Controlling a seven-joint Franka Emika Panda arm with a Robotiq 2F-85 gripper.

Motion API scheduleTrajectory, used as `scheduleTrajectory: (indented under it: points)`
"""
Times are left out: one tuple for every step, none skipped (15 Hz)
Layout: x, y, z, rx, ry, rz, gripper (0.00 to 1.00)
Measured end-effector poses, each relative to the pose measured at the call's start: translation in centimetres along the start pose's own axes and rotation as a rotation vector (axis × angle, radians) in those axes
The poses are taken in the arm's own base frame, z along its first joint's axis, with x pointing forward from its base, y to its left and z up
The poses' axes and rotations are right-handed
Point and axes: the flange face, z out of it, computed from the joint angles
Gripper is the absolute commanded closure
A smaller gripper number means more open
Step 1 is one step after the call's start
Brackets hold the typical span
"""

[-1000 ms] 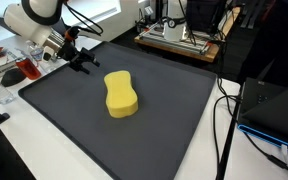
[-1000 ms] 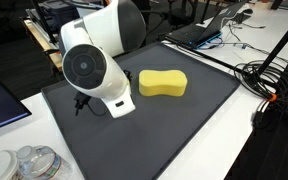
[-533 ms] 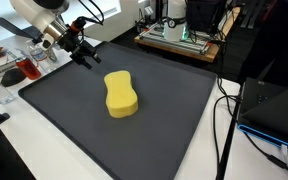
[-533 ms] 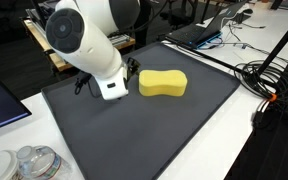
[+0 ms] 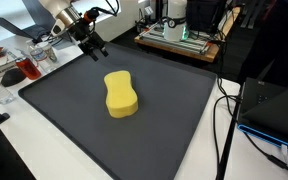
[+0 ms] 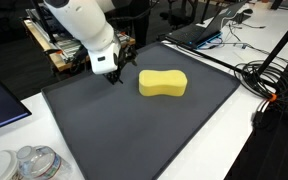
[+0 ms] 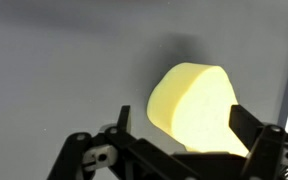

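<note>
The jaws are spread wide and pinch nothing. In the wrist view I see their 2 black fingers (image 7: 249,126) at the bottom of the frame. The rounded end of the yellow, peanut-shaped foam sponge (image 7: 194,100) shows in the gap between them, lying further off on the grey surface.

In both exterior views the jaws hang in the air above the edge of the dark grey rubber mat (image 5: 169,120) (image 6: 134,130), near 1 of its corners, tilted down toward it. They touch neither the mat nor the sponge. The white robot arm (image 6: 84,25) (image 5: 54,12) reaches in from beyond that edge.

The sponge (image 5: 121,93) (image 6: 163,83) lies flat on the mat, roughly in the middle of it and well apart from the jaws. Nothing else is on the mat.

The mat sits on a white table (image 5: 29,150) (image 6: 239,150). In an exterior view a bundle of black cables (image 5: 224,110) runs along the mat's side edge. In an exterior view a dark open laptop (image 6: 199,35) stands past the far corner, and a clear glass container (image 6: 29,162) sits on the table at the near corner.
</note>
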Motion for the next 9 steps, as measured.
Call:
scheduleTrajectory:
  points:
    - [-1.0, -0.6, 0.0, -0.013, 0.002, 0.008, 0.00]
    - [-1.9, -1.3, 0.1, -0.028, 0.006, 0.010, 0.00]
    - [-2.8, -2.1, 0.2, -0.045, 0.016, 0.011, 0.00]
    - [-3.5, -3.0, 0.2, -0.067, 0.037, 0.009, 0.00]
    - [-4.1, -4.1, 0.1, -0.098, 0.062, -0.002, 0.00]
    - [-4.7, -5.4, 0.0, -0.135, 0.088, -0.023, 0.00]
    - [-5.3, -6.9, 0.1, -0.170, 0.109, -0.054, 0.00]
    - [-5.9, -8.6, 0.4, -0.205, 0.126, -0.089, 0.00]
    - [-6.5, -10.5, 0.7, -0.240, 0.137, -0.126, 0.00]
